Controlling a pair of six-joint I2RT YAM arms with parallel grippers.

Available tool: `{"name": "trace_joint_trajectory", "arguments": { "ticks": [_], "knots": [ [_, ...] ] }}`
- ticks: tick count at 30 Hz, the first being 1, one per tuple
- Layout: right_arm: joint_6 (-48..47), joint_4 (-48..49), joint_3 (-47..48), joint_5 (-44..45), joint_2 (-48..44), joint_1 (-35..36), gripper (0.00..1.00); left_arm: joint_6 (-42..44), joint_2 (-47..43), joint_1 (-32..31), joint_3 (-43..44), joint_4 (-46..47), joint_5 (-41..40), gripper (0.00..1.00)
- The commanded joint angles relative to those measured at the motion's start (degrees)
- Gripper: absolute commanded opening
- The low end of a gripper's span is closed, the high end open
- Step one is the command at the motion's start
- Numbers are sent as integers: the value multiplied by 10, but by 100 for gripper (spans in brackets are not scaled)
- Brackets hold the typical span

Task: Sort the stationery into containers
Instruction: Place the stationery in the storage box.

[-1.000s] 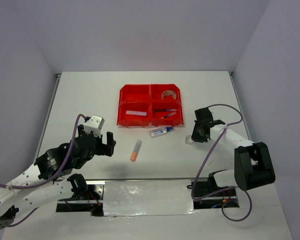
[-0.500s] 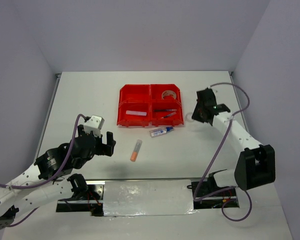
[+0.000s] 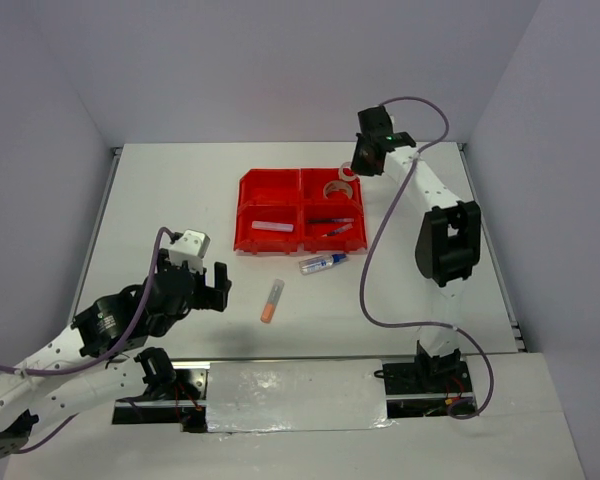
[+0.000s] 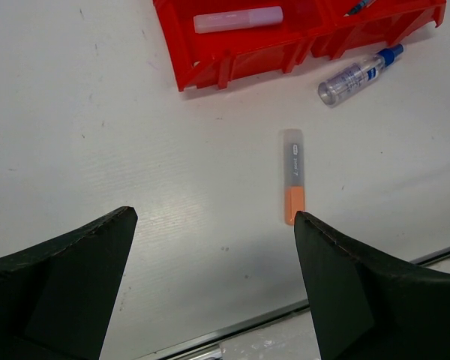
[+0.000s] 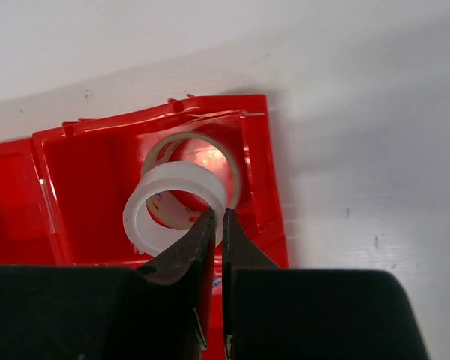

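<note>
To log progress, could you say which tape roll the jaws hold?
The opaque white roll, pinched by the right gripper; the clearer roll lies in the red bin.

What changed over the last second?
Right hand, shut on a tape roll, lifted it off the table and carried it back over the far-right bin, above the other roll. Left hand still open; orange highlighter and glue tube unmoved.

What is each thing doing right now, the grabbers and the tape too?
Right gripper: shut on the clear tape ring.
Clear tape ring: held over the red plastic bins' far right compartment.
Second clear tape roll: lying inside that compartment.
Left gripper: open, empty.
Orange highlighter: lying on the table, outside the bins.
Blue-capped glue tube: lying beside the bins.
</note>
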Motion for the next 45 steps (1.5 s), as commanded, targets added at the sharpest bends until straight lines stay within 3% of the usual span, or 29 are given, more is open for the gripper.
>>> {"name": "trace_joint_trajectory", "arguments": {
  "ticks": [1,18,30,35,42,45],
  "knots": [
    [-26,-28,72,-10,32,26,0,1,9,4,7,12,-8,99],
    [-31,-44,169,15,158,50,8,2,3,6,7,14,-4,99],
    [-36,-21,111,18,150,32,10,7,4,6,7,19,2,99],
    [-43,-18,95,12,148,28,16,8,5,6,7,18,3,99],
    [-45,-7,92,-21,144,26,50,8,6,7,7,18,3,99],
    [-45,-9,99,-31,140,26,55,8,6,7,7,18,3,99]
  ]
}}
